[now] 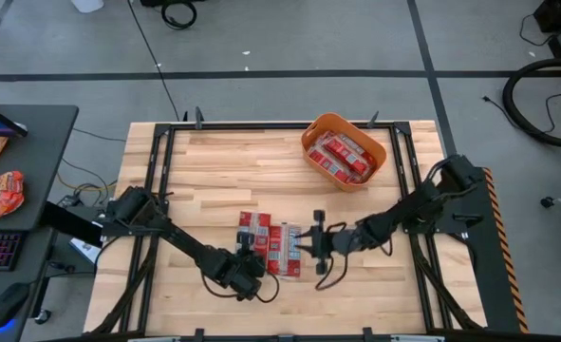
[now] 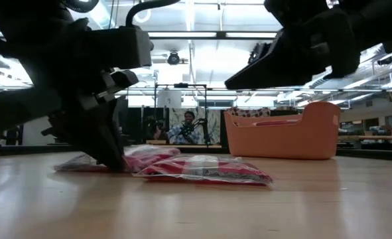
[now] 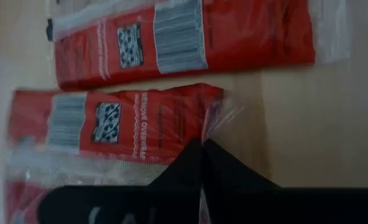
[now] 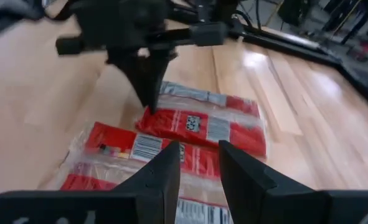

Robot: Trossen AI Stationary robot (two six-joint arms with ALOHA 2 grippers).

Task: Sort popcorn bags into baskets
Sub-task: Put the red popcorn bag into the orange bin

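Several flat red popcorn bags lie together at the near middle of the wooden table; they also show in the right wrist view. My left gripper stands at their near-left edge, pointing down, shut on one bag. My right gripper is open and empty just right of the bags, its fingers above them. The orange basket stands at the far right with several red bags in it; it also shows in the low view. My left gripper pinches the clear sealed end of one red bag between its two shut fingers. The fingers come from above, pointing down. The bag lies low, its body resting on the table and the neighbouring bags.
A black metal frame runs along the table's edges. A dark side desk at the left holds an orange-red snack pouch, a keyboard and a mouse. A person sits in the room beyond the table. Bare wood lies left of the basket.
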